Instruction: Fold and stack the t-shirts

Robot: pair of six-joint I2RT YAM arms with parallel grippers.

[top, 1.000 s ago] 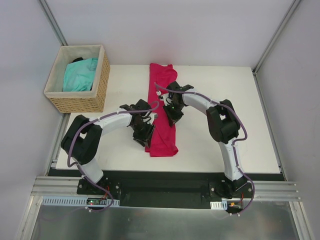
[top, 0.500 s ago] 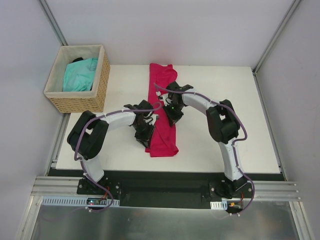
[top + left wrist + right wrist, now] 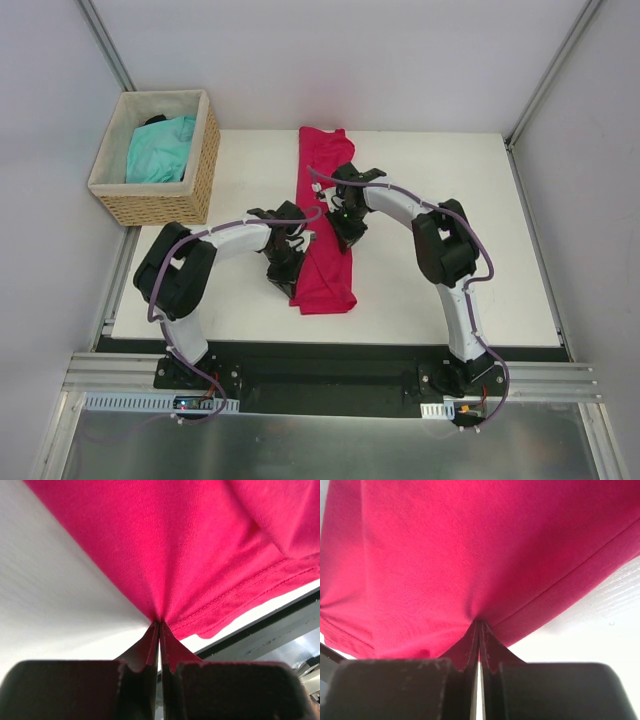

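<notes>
Currently:
left end effector (image 3: 159,625): clamped on crimson-pink t-shirt (image 3: 322,180), left edge near hem
right end effector (image 3: 479,624): pinching its right edge
crimson-pink t-shirt: long strip on tabletop (image 3: 440,180)
turquoise t-shirt (image 3: 160,148): in basket (image 3: 150,207)

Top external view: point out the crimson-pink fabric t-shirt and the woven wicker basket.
Crimson-pink fabric t-shirt (image 3: 322,152), top external view, far end.
Woven wicker basket (image 3: 160,208), top external view, front wall.

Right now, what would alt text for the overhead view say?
Two robot hands pinch a long crimson-pink t-shirt lying on a white table: the left hand at its near left edge, the right hand at its right edge. A turquoise t-shirt sits in a wicker basket, far left.
</notes>
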